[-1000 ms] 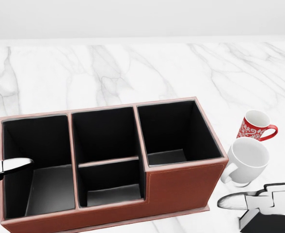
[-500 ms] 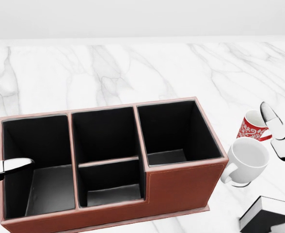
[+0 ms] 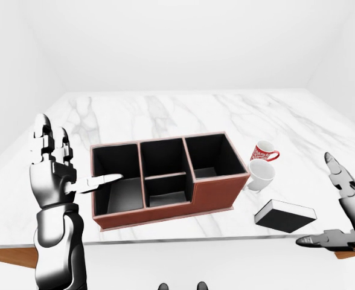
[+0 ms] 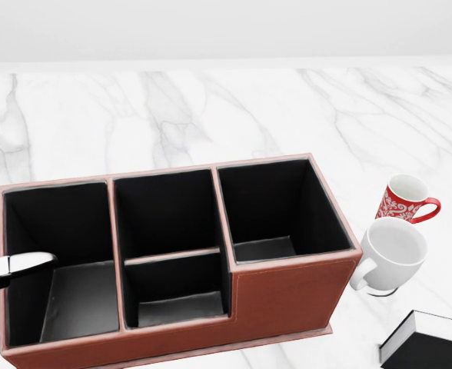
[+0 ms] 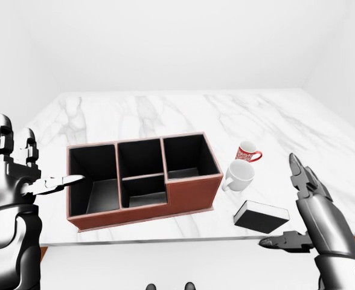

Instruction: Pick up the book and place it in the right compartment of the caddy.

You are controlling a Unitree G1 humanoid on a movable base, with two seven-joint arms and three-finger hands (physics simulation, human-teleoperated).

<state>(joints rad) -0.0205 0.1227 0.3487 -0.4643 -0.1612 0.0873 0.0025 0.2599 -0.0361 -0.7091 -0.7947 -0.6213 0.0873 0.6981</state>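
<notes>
Lowest in the right-eye view, the right hand (image 5: pixel 313 208) stands at the lower right with its fingers spread wide and nothing in its grasp; one finger points up and another reaches left along the table's near edge. It hangs just off that edge, near the book (image 5: pixel 261 216) but apart from it. The left hand (image 3: pixel 54 172) rises at the lower left of the left-eye view, also spread and empty, two fingers upright and one stretched rightward so its tip overlaps the left wall of the caddy (image 3: pixel 211 196); whether it touches cannot be told.

The book lies flat on the marble table (image 3: pixel 165 112), dark-covered with a white page edge, close to the near right edge of the tabletop and to the right of the caddy. A strip of bare marble separates it from the caddy's right end.

The caddy is a red-brown box with black lining. Its left compartment and right compartment (image 4: pixel 276 211) are single wells; the middle is split by a low divider into two. All wells appear empty, and the right compartment's near wall is taller, forming a solid red panel.

Just right of the caddy stands a white mug (image 4: pixel 391 257), and beyond it, toward the upper right, a red patterned mug (image 4: pixel 404 200); the two appear to touch or nearly so.

Farther up, the marble runs wide to a pale wall.
</notes>
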